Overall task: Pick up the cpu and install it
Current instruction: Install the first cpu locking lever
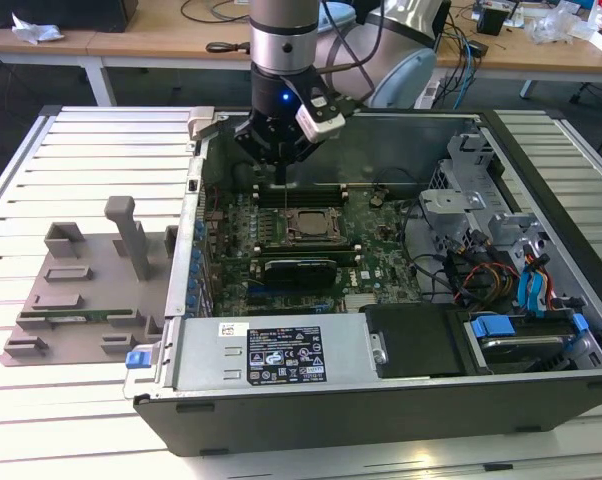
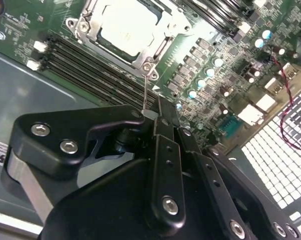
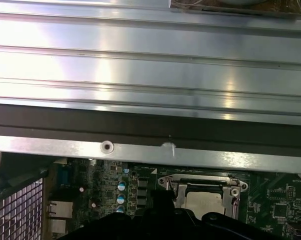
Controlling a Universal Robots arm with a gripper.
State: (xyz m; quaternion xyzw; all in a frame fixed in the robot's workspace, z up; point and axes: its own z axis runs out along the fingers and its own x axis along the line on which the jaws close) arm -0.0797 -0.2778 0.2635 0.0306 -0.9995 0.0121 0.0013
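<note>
In both wrist views cpu (image 2: pixel 123 26) (image 3: pixel 203 201) seated in socket; exterior view: gripper (image 1: pixel 282 172) above

Lighting was bright and even in the exterior view, with overhead light glaring off the slatted metal table (image 1: pixel 91 160) and leaving the inside of the computer case (image 1: pixel 381 240) darker. In the first wrist view, strong glare washed out the metal slats (image 3: pixel 140 65) and the picture was soft throughout. In the second wrist view, the gripper (image 2: pixel 155 117) appeared close, dark and slightly blurred, while the circuit board (image 2: pixel 215 60) behind was unevenly lit.
</note>
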